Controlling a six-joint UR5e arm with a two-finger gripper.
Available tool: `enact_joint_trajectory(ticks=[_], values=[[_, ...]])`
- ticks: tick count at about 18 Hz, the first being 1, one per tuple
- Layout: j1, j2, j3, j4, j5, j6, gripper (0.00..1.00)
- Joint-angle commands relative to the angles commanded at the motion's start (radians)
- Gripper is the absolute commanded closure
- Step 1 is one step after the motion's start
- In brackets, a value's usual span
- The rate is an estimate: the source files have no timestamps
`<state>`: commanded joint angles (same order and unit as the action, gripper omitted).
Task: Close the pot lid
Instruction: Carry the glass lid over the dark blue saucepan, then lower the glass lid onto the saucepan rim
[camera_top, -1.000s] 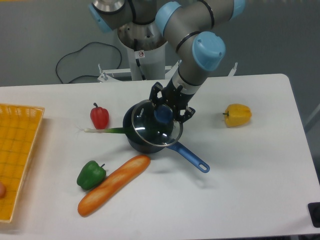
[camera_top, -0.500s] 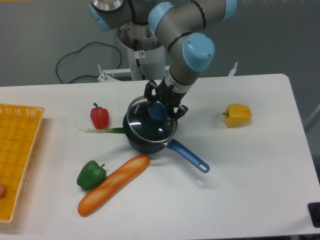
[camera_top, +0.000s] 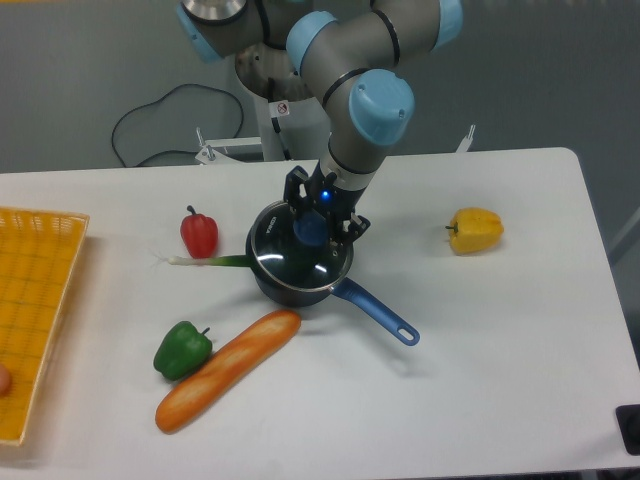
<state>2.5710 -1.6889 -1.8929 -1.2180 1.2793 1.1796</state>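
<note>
The round clear glass lid (camera_top: 300, 250) with its blue knob sits nearly level over the small dark navy saucepan (camera_top: 290, 285), pinched at the knob by the black two-finger gripper (camera_top: 313, 227). Seating looks almost done; next, release and lift straight up.

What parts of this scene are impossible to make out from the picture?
- Inside of the pot: covered by the lid.
- Yellow basket: cut off by the left edge.
- Dark object: cut off at the right edge.
</note>
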Motion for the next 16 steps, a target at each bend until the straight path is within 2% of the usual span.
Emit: enact_joint_trajectory(ticks=[6,9,16], values=[[-0.015,0.012,-0.005,0.003,0.002,0.0,0.73],[-0.02,0.018,-0.032,0.012,0.008,0.0,0.73],[-0.028,0.025,-0.048,0.015,0.018,-0.003,0.73]])
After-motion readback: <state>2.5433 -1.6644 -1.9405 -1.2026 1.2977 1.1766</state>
